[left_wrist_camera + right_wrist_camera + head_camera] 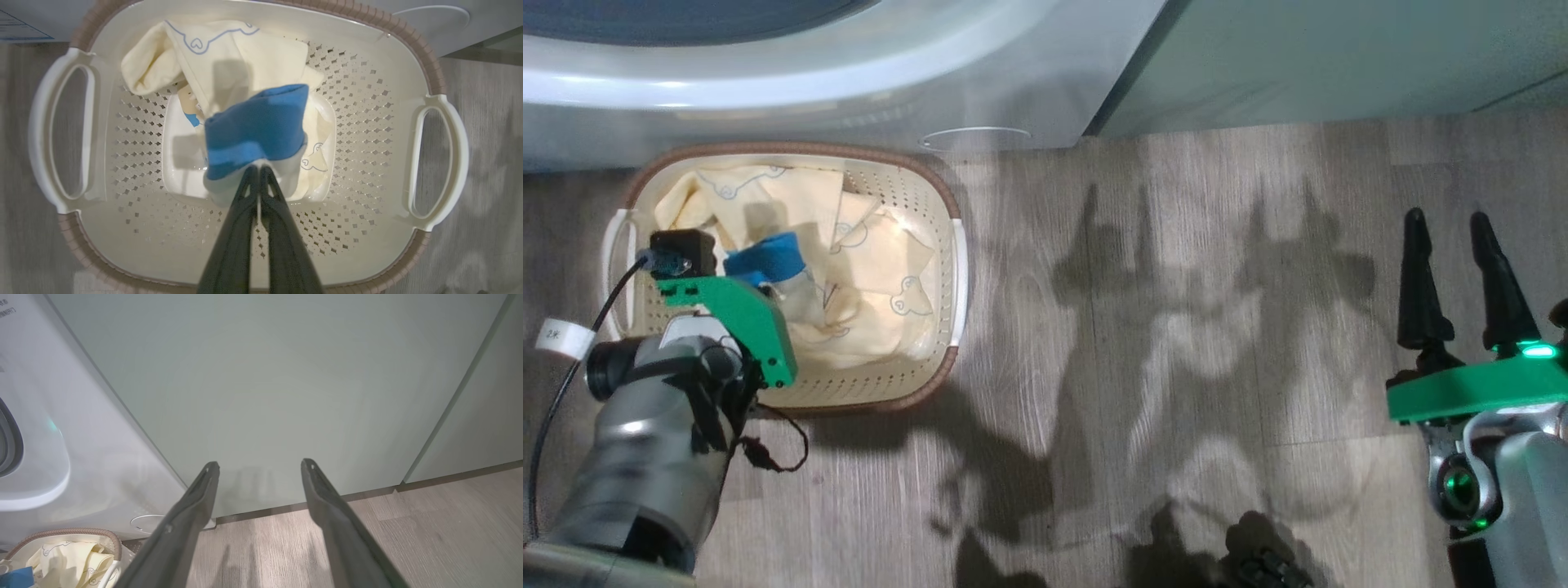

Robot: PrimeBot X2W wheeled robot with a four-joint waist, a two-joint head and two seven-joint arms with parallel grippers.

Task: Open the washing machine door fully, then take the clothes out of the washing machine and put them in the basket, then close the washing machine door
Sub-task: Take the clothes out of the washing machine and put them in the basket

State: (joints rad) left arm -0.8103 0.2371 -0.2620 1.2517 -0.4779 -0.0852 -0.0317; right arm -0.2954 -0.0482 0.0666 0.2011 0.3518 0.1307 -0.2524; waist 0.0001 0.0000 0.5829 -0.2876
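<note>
Blue cloth [261, 122] pinched, L jaws down over basket [367, 122] | R jaws apart

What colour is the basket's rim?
The basket rim is brown, clearest in the left wrist view.

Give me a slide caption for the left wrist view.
Left gripper shut on the blue piece above yellow clothes in the basket.

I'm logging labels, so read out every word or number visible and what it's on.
"2K", roughly: white tag on the left arm's cable.
Blue-white sticker on the washing machine: too blurred to read.
Small print on the washing machine's front: too small.
</note>
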